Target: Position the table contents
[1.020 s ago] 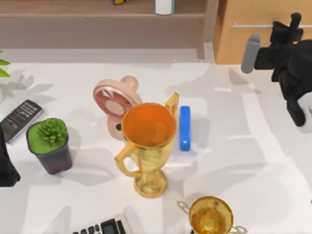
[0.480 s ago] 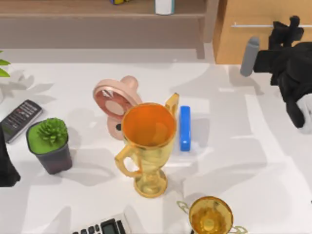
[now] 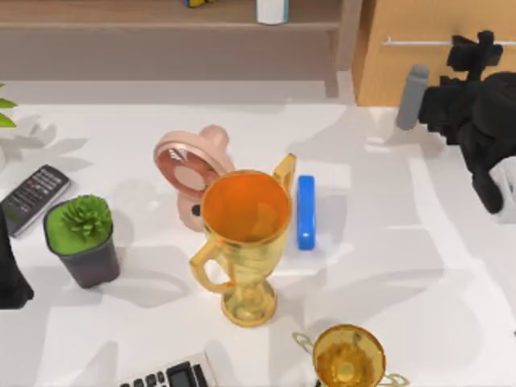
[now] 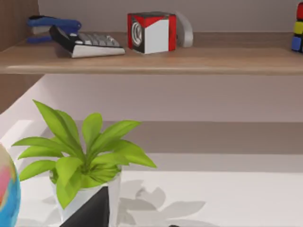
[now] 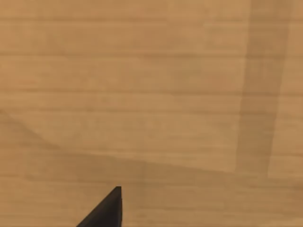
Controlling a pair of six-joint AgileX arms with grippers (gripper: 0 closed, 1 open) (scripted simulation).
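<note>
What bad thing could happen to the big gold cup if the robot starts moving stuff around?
1. The big gold cup is tall on a small foot, so a sideways nudge might tip it.
2. The pink fan and the blue bar sit close on either side of it, so fingers reaching in could bump them.
3. The right gripper is up by the wooden cabinet; swinging back, it might clip the big gold cup.

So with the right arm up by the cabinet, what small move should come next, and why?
Probably keep moving the empty right gripper toward the things on the table, since it still hangs beside the wooden cabinet. The left arm sits parked.
</note>
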